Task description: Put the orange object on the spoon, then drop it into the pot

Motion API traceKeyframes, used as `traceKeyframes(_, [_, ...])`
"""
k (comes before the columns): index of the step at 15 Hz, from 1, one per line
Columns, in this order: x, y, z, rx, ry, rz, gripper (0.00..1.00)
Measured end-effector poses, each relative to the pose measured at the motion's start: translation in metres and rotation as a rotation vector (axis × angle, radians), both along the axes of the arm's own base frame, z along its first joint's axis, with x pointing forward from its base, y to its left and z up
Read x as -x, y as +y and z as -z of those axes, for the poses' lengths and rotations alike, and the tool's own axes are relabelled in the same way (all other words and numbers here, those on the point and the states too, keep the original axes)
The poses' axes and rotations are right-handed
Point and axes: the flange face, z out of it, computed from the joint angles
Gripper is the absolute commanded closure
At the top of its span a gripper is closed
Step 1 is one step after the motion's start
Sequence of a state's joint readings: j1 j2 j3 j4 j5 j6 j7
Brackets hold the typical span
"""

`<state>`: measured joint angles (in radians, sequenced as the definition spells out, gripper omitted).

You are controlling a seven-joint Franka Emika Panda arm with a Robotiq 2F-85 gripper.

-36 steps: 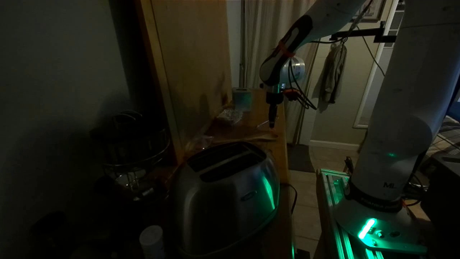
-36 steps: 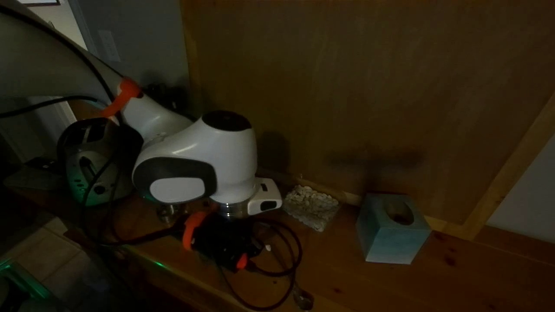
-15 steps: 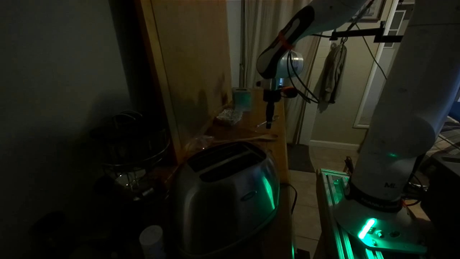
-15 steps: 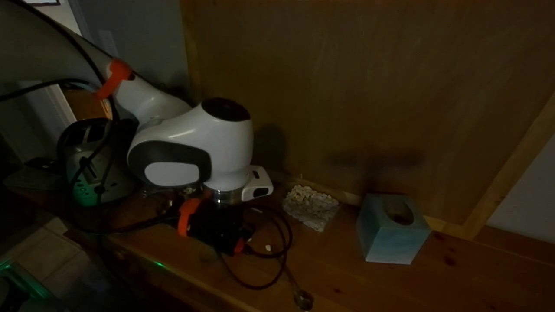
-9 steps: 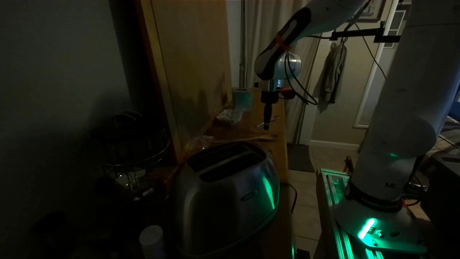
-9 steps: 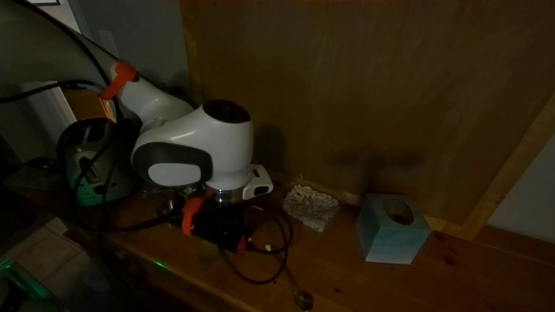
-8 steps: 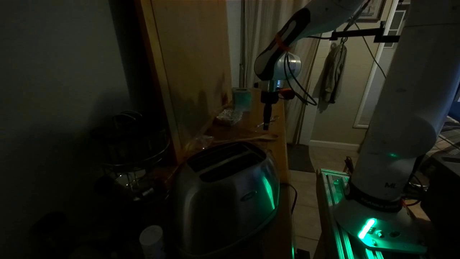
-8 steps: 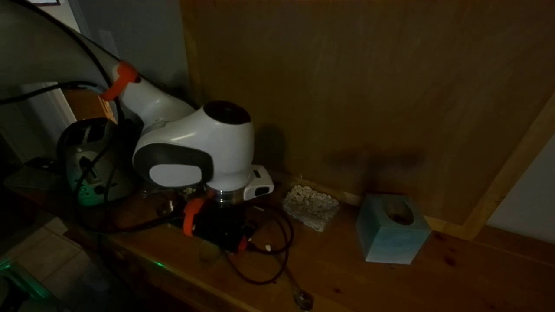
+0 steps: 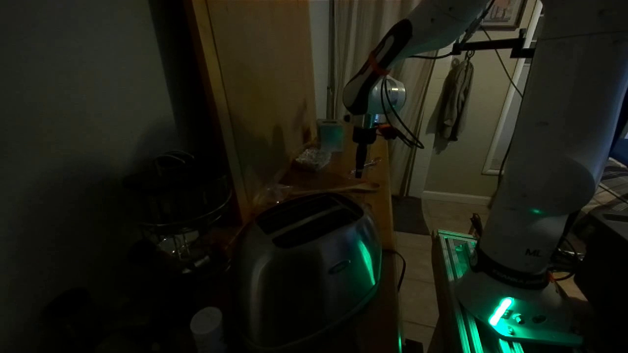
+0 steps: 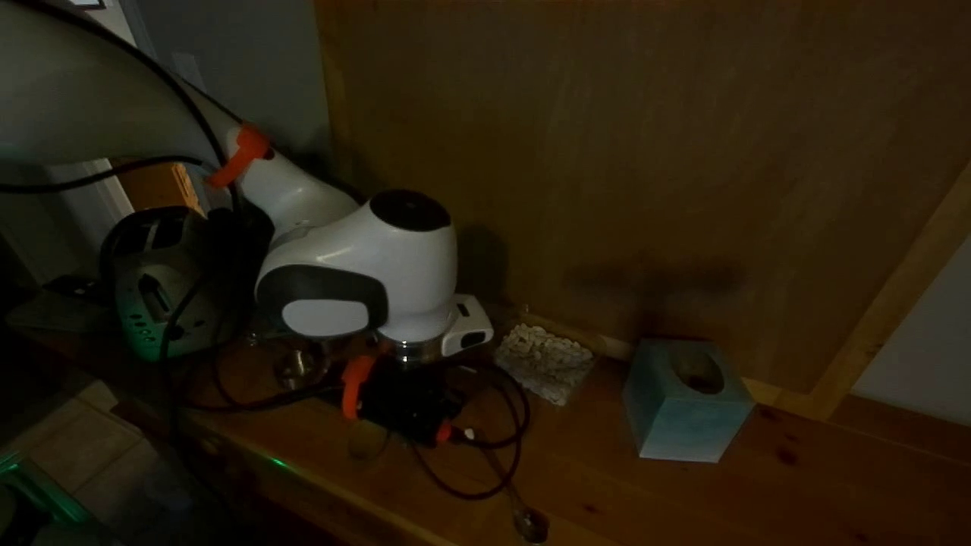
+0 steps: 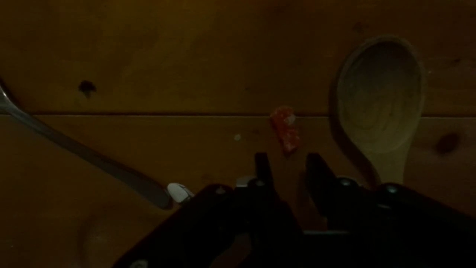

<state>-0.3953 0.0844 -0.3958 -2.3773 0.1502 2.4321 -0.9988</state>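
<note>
Gripper (image 11: 287, 158) parted, empty; orange object (image 11: 285, 130) seen just beyond, toward robot-side edge of table (image 11: 167, 70), long axis pointed into gap.

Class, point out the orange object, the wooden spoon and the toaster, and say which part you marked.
Orange object (image 11: 285, 131), in the wrist view: the middle of its top.
Wooden spoon (image 11: 382, 100), in the wrist view: the hollow of its bowl.
Toaster (image 9: 306, 274), in an exterior view: its metal side.

Both exterior views share the toaster (image 9: 309, 274); the wrist view faces down, close up.
</note>
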Motion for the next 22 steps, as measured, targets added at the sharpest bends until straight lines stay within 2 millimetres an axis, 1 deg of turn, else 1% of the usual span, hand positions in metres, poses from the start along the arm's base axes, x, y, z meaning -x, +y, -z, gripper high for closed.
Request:
traceKeyframes(2, [-0.001,-0.001,0.004,0.000,0.006,0.001,0.59])
traceKeyframes(3, [-0.001,-0.002,0.006,-0.001,0.009,0.002,0.57])
traceKeyframes(4, [0.000,-0.003,0.007,-0.002,0.012,0.003,0.61])
traceKeyframes(5, [0.000,-0.003,0.009,-0.002,0.015,0.004,0.69])
traceKeyframes(6, [0.000,-0.004,0.010,-0.002,0.018,0.005,0.74])
traceKeyframes(7, [0.000,-0.005,0.011,-0.003,0.020,0.006,0.91])
traceKeyframes(9, [0.000,-0.005,0.013,-0.003,0.023,0.006,0.98])
traceKeyframes(11, [-0.001,-0.005,0.013,-0.004,0.024,0.005,0.99])
traceKeyframes(15, [-0.001,-0.006,0.013,-0.003,0.024,0.005,0.95])
traceKeyframes(22, [-0.004,-0.009,0.007,-0.003,0.019,0.006,0.97])
